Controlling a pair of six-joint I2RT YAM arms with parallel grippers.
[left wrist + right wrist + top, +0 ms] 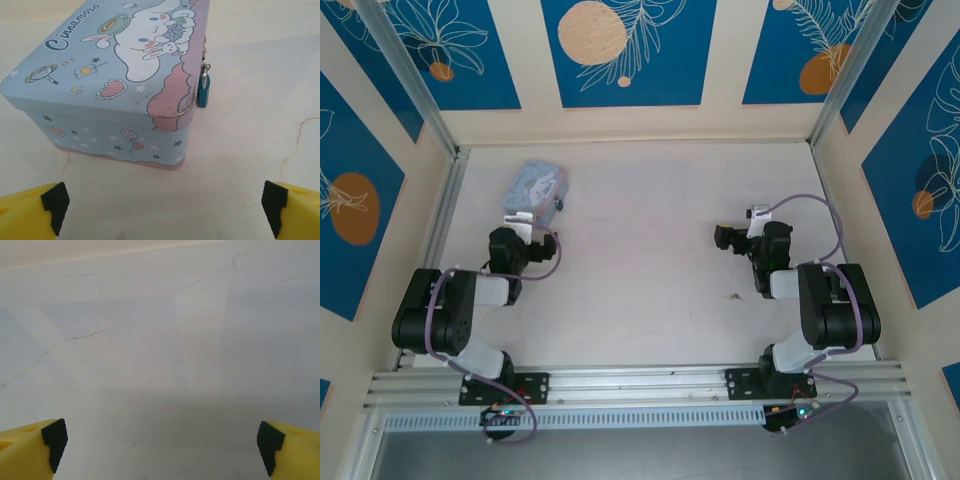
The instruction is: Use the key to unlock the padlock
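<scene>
Blue padlock (203, 91) hanging at the side of the Cinnamoroll tin (115, 75), shackle partly hidden behind the lid rim. Left gripper (163, 202) just short of the tin, jaws wide apart, fingers cut off by the frame edge. Right gripper (162, 440) likewise spread above bare table (150, 340). Probable key (731, 296): a dark sliver nearer the right gripper, too small to make out.

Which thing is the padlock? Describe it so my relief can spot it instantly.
Find the pale blue cartoon tin at the far left of the table. From its side hangs the padlock: tiny, plain teal-blue, with a thin silvery shackle, unlike the patterned tin.
</scene>
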